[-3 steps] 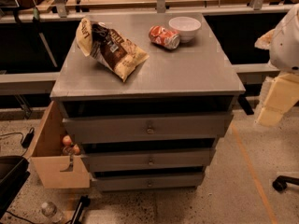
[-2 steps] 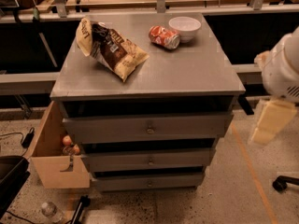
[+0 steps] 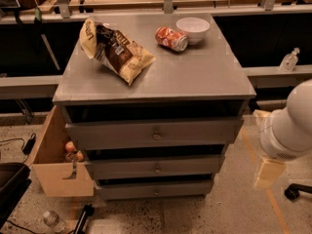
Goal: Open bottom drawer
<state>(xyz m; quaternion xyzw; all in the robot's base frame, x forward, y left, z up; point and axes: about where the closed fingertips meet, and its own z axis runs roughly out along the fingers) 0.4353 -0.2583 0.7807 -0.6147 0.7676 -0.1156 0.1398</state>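
The narrow grey bottom drawer (image 3: 127, 191), lowest of three, looks closed. The cream-coloured gripper (image 3: 267, 173) hangs right of the grey cabinet (image 3: 195, 77), not touching it.

bottom drawer (image 3: 156, 190): grey, lowest of the cabinet's three, with the shortest and narrowest front.
knob (image 3: 156, 192): small, round, at the front's centre.
state: pushed in, front upright, a dark gap above it.
place: just above the floor, under the middle drawer.
gripper (image 3: 267, 173): hung right of the cabinet, apart from the drawer.
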